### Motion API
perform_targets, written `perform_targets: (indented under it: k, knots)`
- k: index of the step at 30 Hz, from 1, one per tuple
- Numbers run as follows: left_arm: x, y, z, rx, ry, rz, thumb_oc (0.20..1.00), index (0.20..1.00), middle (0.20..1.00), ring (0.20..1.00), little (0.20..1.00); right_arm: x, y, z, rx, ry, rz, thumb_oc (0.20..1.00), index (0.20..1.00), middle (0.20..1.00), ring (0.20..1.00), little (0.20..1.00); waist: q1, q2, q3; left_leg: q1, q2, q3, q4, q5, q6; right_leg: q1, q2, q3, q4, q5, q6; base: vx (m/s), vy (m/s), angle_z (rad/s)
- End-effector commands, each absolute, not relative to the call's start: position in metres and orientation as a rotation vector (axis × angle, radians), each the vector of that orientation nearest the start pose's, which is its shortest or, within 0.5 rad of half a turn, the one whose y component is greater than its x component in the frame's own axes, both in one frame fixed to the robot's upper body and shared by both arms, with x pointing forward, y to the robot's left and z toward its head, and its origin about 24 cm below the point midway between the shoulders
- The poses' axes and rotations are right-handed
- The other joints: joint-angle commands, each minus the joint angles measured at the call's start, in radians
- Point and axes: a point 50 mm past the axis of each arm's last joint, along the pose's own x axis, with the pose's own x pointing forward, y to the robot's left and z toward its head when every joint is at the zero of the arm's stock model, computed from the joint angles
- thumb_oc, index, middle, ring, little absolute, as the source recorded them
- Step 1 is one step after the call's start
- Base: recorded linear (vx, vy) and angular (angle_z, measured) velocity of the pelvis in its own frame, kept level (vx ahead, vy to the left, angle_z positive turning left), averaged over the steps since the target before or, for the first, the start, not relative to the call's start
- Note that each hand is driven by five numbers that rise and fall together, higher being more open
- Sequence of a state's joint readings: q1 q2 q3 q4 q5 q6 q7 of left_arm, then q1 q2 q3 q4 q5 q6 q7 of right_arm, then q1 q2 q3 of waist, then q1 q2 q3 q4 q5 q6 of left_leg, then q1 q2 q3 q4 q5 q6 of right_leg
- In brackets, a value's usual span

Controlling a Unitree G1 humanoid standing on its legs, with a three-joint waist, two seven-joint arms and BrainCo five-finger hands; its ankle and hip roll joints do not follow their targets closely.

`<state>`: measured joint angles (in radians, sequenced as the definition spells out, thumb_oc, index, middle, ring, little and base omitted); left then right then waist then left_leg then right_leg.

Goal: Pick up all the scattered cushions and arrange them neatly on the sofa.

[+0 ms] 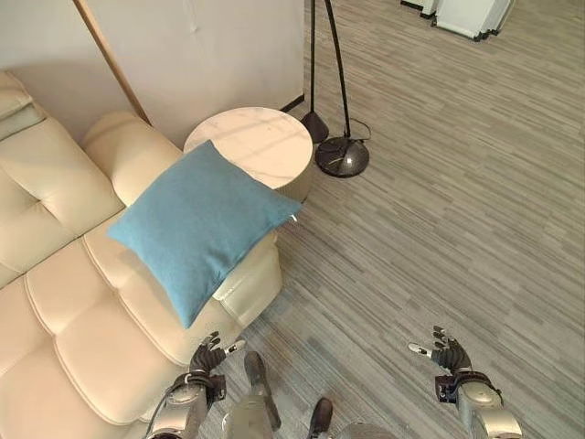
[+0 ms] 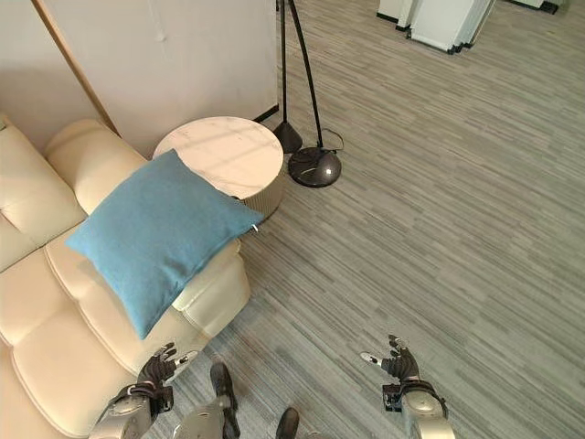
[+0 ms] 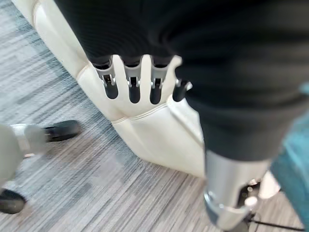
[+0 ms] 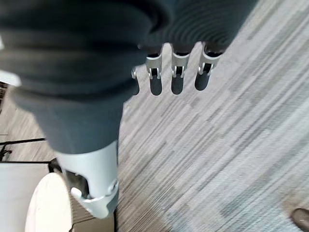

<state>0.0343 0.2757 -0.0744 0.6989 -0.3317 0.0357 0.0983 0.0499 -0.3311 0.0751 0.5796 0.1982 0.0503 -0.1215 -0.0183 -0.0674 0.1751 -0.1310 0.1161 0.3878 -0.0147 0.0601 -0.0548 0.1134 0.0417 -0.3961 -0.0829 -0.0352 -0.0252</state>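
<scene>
A blue cushion [image 1: 199,224] lies tilted across the armrest end of the cream sofa [image 1: 64,311], one corner hanging toward the round table. My left hand [image 1: 208,359] hovers low beside the sofa's front corner, fingers relaxed and holding nothing. Its fingers [image 3: 133,83] point at the sofa's cream side [image 3: 159,130] in the left wrist view. My right hand [image 1: 446,354] hangs over bare floor to the right, fingers [image 4: 176,77] straight and empty.
A round marble-topped side table [image 1: 251,146] stands just behind the sofa arm. A floor lamp's dark base [image 1: 343,156] and thin poles rise beside it. White furniture [image 1: 468,16] sits far back on the striped grey floor [image 1: 439,210].
</scene>
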Motion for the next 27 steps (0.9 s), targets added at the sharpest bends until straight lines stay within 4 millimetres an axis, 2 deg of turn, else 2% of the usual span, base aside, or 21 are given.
perform_targets:
  k: [1, 3, 4, 5, 7, 8, 9, 10, 11, 13, 14, 18, 22, 26, 27]
  knots:
    - [0.178, 0.247, -0.093, 0.080, 0.708, 0.232, 1.000, 1.000, 1.000, 1.000, 1.000, 0.193, -0.247, -0.075, -0.212, 0.619, -0.203, 1.000, 1.000, 1.000, 1.000, 1.000, 0.030, -0.009, -0.052, 0.022, -0.028, -0.073, -0.001, -0.041, 0.030, -0.016, -0.186, 0.099, 0.152, -0.126, 0.158, 0.14, 0.202, 0.12]
    - [0.175, 0.250, -0.093, 0.088, 0.715, 0.234, 1.000, 1.000, 1.000, 1.000, 1.000, 0.193, -0.244, -0.076, -0.206, 0.623, -0.190, 1.000, 1.000, 1.000, 1.000, 1.000, 0.040, -0.013, -0.051, 0.035, -0.052, -0.088, 0.002, -0.066, 0.050, -0.036, -0.212, 0.104, 0.222, -0.123, 0.176, 0.09, 0.233, 0.16]
    - [0.172, 0.256, -0.093, 0.097, 0.724, 0.253, 1.000, 1.000, 1.000, 1.000, 1.000, 0.196, -0.238, -0.074, -0.192, 0.607, -0.178, 1.000, 1.000, 1.000, 1.000, 1.000, 0.043, -0.009, -0.036, 0.041, -0.067, -0.100, 0.013, -0.073, 0.081, -0.092, -0.241, 0.109, 0.360, -0.057, 0.198, 0.08, 0.268, 0.39]
    - [0.171, 0.259, -0.094, 0.101, 0.727, 0.262, 1.000, 1.000, 1.000, 1.000, 1.000, 0.199, -0.235, -0.072, -0.187, 0.593, -0.171, 1.000, 1.000, 1.000, 1.000, 1.000, 0.041, -0.005, -0.034, 0.050, -0.079, -0.116, 0.008, -0.082, 0.088, -0.111, -0.249, 0.129, 0.416, -0.033, 0.209, 0.07, 0.235, 0.57]
    - [0.172, 0.259, -0.093, 0.100, 0.723, 0.271, 1.000, 1.000, 1.000, 1.000, 1.000, 0.201, -0.230, -0.071, -0.174, 0.579, -0.160, 1.000, 1.000, 1.000, 1.000, 1.000, 0.030, 0.006, -0.028, 0.078, -0.092, -0.159, -0.013, -0.087, 0.098, -0.167, -0.232, 0.199, 0.497, -0.011, 0.198, 0.15, 0.113, 0.83]
    - [0.172, 0.259, -0.093, 0.092, 0.715, 0.276, 1.000, 1.000, 1.000, 1.000, 1.000, 0.201, -0.228, -0.070, -0.167, 0.572, -0.157, 1.000, 1.000, 1.000, 1.000, 1.000, 0.026, 0.015, -0.025, 0.089, -0.097, -0.182, -0.020, -0.088, 0.097, -0.184, -0.221, 0.227, 0.486, -0.016, 0.190, 0.12, 0.060, 1.05]
    - [0.172, 0.259, -0.093, 0.092, 0.715, 0.276, 1.000, 1.000, 1.000, 1.000, 1.000, 0.202, -0.228, -0.070, -0.168, 0.572, -0.157, 1.000, 1.000, 1.000, 1.000, 1.000, 0.026, 0.017, -0.027, 0.086, -0.094, -0.182, -0.020, -0.086, 0.096, -0.185, -0.219, 0.227, 0.482, -0.013, 0.189, 0.22, -0.005, 1.60]
    - [0.173, 0.255, -0.095, 0.062, 0.721, 0.276, 1.000, 1.000, 1.000, 1.000, 1.000, 0.205, -0.227, -0.068, -0.147, 0.557, -0.160, 1.000, 1.000, 1.000, 1.000, 1.000, 0.015, 0.032, -0.023, 0.096, -0.097, -0.232, -0.019, -0.096, 0.090, -0.203, -0.208, 0.260, 0.367, -0.038, 0.170, 0.34, -0.112, 1.61]
    - [0.175, 0.253, -0.100, -0.017, 0.731, 0.318, 1.000, 1.000, 1.000, 1.000, 1.000, 0.208, -0.224, -0.067, -0.132, 0.554, -0.162, 1.000, 1.000, 1.000, 1.000, 1.000, -0.004, 0.032, -0.014, 0.123, -0.104, -0.285, -0.022, -0.108, 0.080, -0.236, -0.197, 0.344, 0.225, -0.002, 0.180, 0.38, -0.142, 1.40]
    - [0.176, 0.251, -0.102, -0.064, 0.738, 0.349, 1.000, 1.000, 1.000, 1.000, 1.000, 0.208, -0.221, -0.068, -0.123, 0.559, -0.160, 1.000, 1.000, 1.000, 1.000, 1.000, -0.017, 0.030, -0.007, 0.138, -0.104, -0.316, -0.024, -0.112, 0.072, -0.272, -0.197, 0.391, 0.168, 0.032, 0.189, 0.23, -0.151, 0.80]
    - [0.181, 0.250, -0.101, -0.086, 0.726, 0.359, 1.000, 1.000, 1.000, 1.000, 1.000, 0.207, -0.219, -0.070, -0.117, 0.567, -0.153, 1.000, 1.000, 1.000, 1.000, 1.000, -0.033, 0.025, 0.002, 0.154, -0.103, -0.356, -0.020, -0.121, 0.064, -0.295, -0.189, 0.431, 0.133, 0.051, 0.197, 0.15, -0.125, 0.96]
    - [0.178, 0.251, -0.105, -0.089, 0.743, 0.356, 1.000, 1.000, 1.000, 1.000, 1.000, 0.203, -0.216, -0.075, -0.116, 0.590, -0.128, 1.000, 1.000, 1.000, 1.000, 1.000, -0.037, 0.002, -0.012, 0.168, -0.103, -0.404, -0.018, -0.131, 0.053, -0.261, -0.195, 0.441, 0.102, 0.059, 0.194, 0.16, -0.212, 0.80]
    - [0.165, 0.249, -0.112, -0.144, 0.779, 0.392, 1.000, 1.000, 1.000, 1.000, 1.000, 0.208, -0.215, -0.074, -0.146, 0.587, -0.090, 1.000, 1.000, 1.000, 1.000, 1.000, -0.028, 0.007, -0.048, 0.194, -0.052, -0.398, -0.045, -0.117, 0.025, -0.221, -0.171, 0.431, 0.078, 0.049, 0.179, 0.16, -0.267, 0.20]
    - [0.149, 0.235, -0.129, -0.385, 0.849, 0.522, 1.000, 1.000, 1.000, 1.000, 1.000, 0.207, -0.216, -0.072, -0.128, 0.576, -0.095, 1.000, 1.000, 1.000, 1.000, 1.000, -0.033, 0.008, -0.051, 0.179, 0.013, -0.412, -0.013, -0.105, -0.020, -0.181, -0.132, 0.403, 0.086, -0.007, 0.141, 0.10, -0.288, 0.05]
    - [0.150, 0.226, -0.133, -0.462, 0.861, 0.562, 1.000, 1.000, 1.000, 1.000, 1.000, 0.203, -0.220, -0.073, -0.121, 0.585, -0.116, 1.000, 1.000, 1.000, 1.000, 1.000, -0.041, -0.004, -0.038, 0.136, 0.028, -0.401, 0.060, -0.088, -0.036, -0.163, -0.129, 0.374, 0.092, -0.026, 0.123, 0.03, -0.277, 0.49]
